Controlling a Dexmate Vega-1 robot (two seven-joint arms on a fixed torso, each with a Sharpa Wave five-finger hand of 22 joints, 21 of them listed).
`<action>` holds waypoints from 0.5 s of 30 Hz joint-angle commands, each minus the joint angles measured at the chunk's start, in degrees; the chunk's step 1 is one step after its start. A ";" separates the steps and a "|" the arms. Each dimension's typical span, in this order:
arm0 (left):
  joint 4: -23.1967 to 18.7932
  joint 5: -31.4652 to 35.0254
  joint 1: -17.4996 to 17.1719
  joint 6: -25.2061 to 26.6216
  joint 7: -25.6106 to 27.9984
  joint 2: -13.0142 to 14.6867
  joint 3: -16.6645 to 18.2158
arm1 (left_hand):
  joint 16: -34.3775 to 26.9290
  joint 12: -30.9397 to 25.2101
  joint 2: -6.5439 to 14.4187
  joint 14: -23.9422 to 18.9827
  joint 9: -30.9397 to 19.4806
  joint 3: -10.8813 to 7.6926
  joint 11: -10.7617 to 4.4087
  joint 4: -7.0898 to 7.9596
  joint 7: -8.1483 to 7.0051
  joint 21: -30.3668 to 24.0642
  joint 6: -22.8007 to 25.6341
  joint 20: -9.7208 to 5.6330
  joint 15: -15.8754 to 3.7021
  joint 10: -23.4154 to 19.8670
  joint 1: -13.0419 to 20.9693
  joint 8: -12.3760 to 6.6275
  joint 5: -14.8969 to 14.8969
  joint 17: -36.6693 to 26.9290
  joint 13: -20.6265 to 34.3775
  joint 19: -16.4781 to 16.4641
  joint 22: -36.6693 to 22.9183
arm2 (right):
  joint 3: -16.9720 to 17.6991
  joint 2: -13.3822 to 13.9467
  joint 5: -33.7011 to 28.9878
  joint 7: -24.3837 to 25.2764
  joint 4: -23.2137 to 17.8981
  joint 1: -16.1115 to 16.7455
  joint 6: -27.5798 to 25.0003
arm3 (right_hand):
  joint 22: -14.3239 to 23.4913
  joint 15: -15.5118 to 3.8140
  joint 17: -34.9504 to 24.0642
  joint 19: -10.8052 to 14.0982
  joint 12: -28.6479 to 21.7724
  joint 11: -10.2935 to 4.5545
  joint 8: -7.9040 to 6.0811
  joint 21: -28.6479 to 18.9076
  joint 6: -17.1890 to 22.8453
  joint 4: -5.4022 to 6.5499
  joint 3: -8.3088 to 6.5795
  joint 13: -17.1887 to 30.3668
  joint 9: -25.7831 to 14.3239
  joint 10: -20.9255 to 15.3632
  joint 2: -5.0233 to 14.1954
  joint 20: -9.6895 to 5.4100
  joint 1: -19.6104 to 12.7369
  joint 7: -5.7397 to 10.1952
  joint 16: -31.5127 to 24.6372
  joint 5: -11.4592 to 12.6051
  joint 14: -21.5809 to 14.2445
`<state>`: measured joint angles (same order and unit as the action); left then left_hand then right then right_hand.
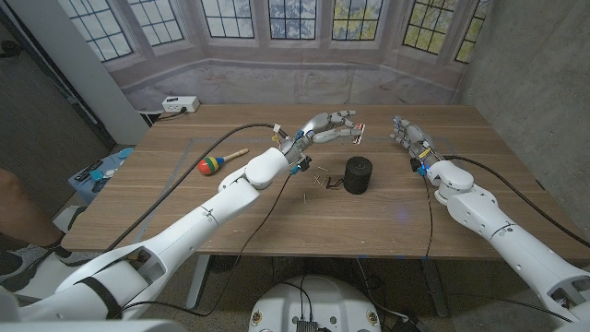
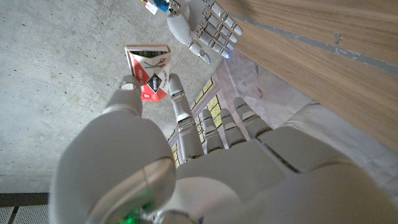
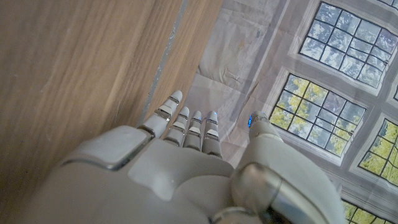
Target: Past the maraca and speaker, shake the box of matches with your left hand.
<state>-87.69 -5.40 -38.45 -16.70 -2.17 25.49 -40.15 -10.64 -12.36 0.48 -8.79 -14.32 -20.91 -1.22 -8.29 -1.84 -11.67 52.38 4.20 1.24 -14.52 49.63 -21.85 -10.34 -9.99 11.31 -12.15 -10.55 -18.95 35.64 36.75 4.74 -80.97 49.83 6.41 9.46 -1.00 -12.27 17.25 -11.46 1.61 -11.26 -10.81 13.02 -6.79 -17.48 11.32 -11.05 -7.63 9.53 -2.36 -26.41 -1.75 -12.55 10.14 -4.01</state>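
Note:
My left hand is raised over the middle of the table, past the black cylindrical speaker. It pinches a small red and white box of matches between thumb and finger. The left wrist view shows the box of matches at the fingertips of my left hand. A maraca with a red, yellow and green head lies on the table to the left. My right hand hovers open to the right of the box, fingers extended; the right hand holds nothing.
A few loose matches lie on the wood beside the speaker. A white power box sits at the table's far left corner. Black cables run across the table. A person's knee shows at the left edge.

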 commanded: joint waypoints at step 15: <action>-2.55 2.10 -1.62 6.29 3.50 2.39 1.40 | 0.11 0.16 0.71 -0.12 -0.12 0.40 0.31 -0.17 0.38 -0.01 -0.12 0.15 0.27 0.00 0.50 0.08 -0.39 -0.17 0.31 0.13 -0.11 | -0.87 -0.45 0.23 -1.47 1.85 -1.48 -0.90 | 0.20 0.32 -0.13 0.66 -0.13 0.14 -0.23 -0.13 0.52 0.16 -0.31 0.27 -0.16 -0.39 -0.09 -1.03 -0.58 0.24 -0.26 -0.01 -0.44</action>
<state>-89.22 -4.52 -39.45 -13.34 -0.53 26.77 -39.35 -10.64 -12.36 0.54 -8.79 -14.30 -20.68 -1.22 -8.53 -1.84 -11.70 52.38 4.20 1.24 -14.52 49.68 -21.85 -10.34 -9.99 11.31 -12.16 -10.55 -19.53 35.31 36.81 3.85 -79.71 48.78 5.73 9.45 -1.00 -12.27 17.68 -11.46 1.60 -11.26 -10.81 13.23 -6.79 -17.48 11.32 -11.06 -7.63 9.53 -2.36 -26.40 -1.53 -12.55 10.14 -4.01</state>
